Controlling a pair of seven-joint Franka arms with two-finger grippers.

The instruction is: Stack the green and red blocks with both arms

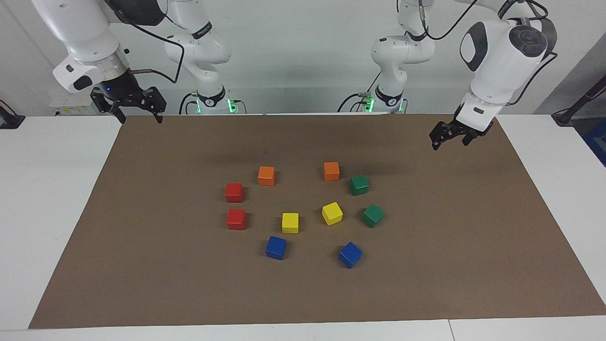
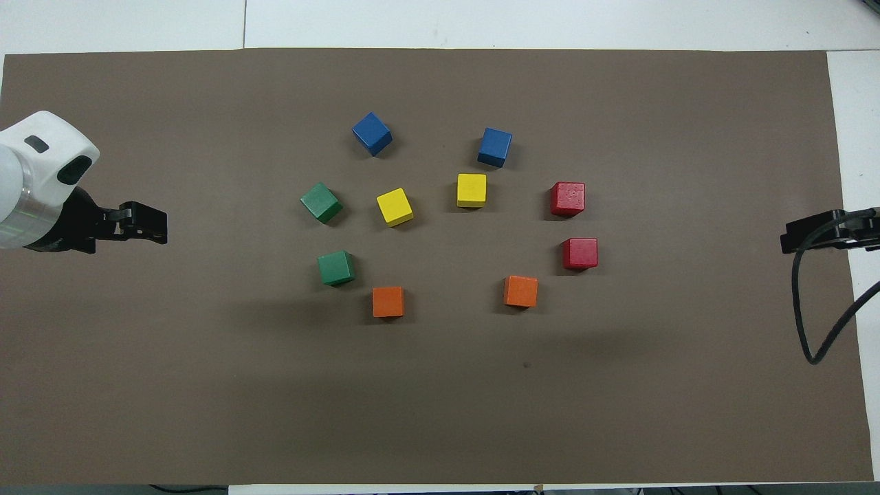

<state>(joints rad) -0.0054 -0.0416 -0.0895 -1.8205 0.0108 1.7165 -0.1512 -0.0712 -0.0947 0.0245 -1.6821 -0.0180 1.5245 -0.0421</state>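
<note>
Left gripper raised over the mat's left-arm end, fingers apart, empty; right gripper likewise over the other end. Green blocks at nine o'clock of the cube ring, red blocks at three, overhead. Bare mat all round.

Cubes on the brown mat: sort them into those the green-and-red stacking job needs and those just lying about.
Needed:
- two green blocks, toward the left arm's end
- two red blocks, toward the right arm's end

Lying about:
- two orange cubes
- two yellow cubes
- two blue cubes
</note>
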